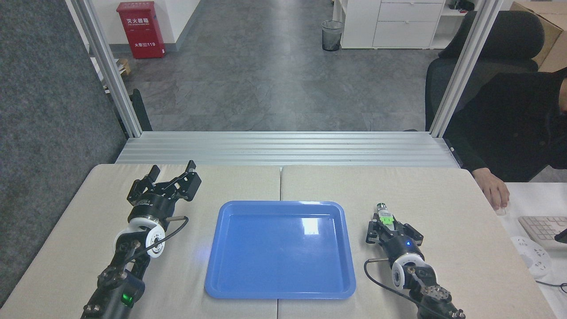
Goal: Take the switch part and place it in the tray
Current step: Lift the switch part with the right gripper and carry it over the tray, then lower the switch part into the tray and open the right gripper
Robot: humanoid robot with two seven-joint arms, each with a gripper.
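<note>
The switch part (384, 214), with its dark-and-silver tip pointing away from me and a green middle block, sits just right of the blue tray (274, 261). My right gripper (388, 225) is closed around its near end, and the white base is hidden between the fingers. The part and gripper are low over the table, outside the tray's right rim. My left gripper (173, 167) rests open and empty at the table's left, apart from the tray. Nothing lies in the tray.
A person's hand (496, 192) rests on a white desk at the right edge, near a keyboard (542, 226). An aluminium rail (283, 148) runs along the table's far side, with upright posts (460, 71) at both ends.
</note>
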